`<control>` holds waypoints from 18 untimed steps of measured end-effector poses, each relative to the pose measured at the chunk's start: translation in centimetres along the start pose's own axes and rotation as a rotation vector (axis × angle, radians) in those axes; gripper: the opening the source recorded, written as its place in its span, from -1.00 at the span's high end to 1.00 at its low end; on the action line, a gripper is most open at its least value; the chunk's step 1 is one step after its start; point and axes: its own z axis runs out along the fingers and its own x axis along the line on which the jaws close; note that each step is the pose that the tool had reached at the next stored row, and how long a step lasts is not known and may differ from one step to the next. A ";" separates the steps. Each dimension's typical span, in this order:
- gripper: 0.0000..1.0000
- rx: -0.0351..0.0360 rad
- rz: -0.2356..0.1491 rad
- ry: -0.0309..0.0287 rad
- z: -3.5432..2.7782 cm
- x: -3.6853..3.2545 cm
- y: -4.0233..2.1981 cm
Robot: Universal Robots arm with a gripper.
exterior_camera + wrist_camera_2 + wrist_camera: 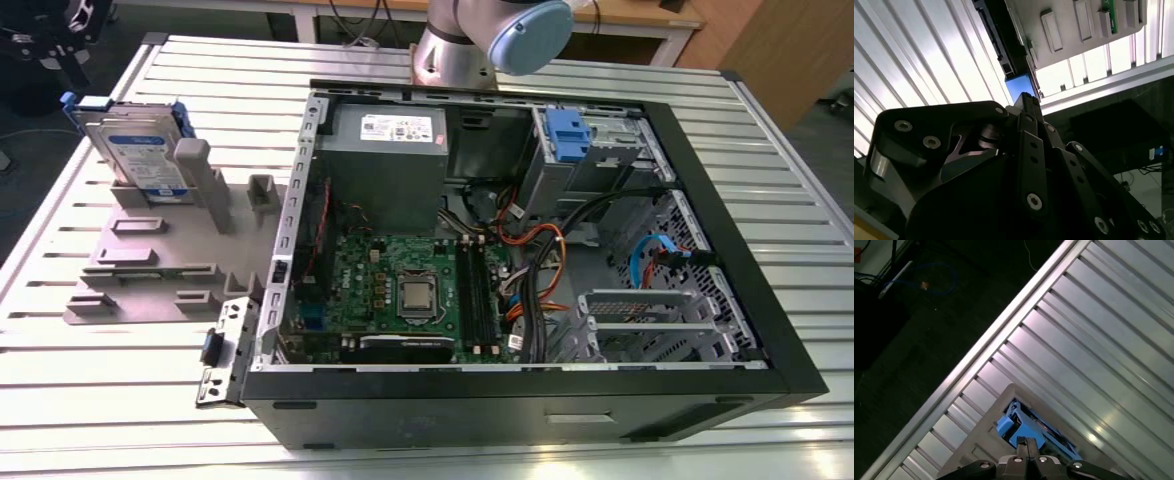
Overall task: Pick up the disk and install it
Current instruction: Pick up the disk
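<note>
Ribbed metal table (134,400) fills the exterior view, with a dark floor past its edge. At the exterior view's left, a grey plastic stand (147,265) lies on the table. The disk (138,150) stands on edge in a slot at the stand's far end. Its white-and-blue label faces the camera and its blue rails show along the top and side.

In both wrist views the gripper (1025,441) hangs over the blue end of the disk, close to it. The two fingers are drawn together at the tips with nothing between them. I cannot tell whether the tips touch the blue rail.

Right of the stand and just beside it sits an open black computer case (721,250), lying on its side. A green board (400,270) is on its floor, a grey power box (387,150) lies at the far end, and orange and black cables run through the middle. A blue clip (567,135) sits in the bay at the case's far right corner. The arm's grey base (467,40) rises behind the case.
</note>
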 end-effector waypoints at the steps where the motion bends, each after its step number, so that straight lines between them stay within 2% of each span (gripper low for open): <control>1: 0.79 0.0003 -0.015 0.0005 0.00 0.00 0.00; 4: 0.79 0.0013 -0.055 0.0021 0.00 0.01 0.01; 6: 0.79 0.0016 -0.067 0.0025 0.00 0.01 0.01; 18: 0.79 0.0018 -0.074 0.0028 0.00 0.01 0.01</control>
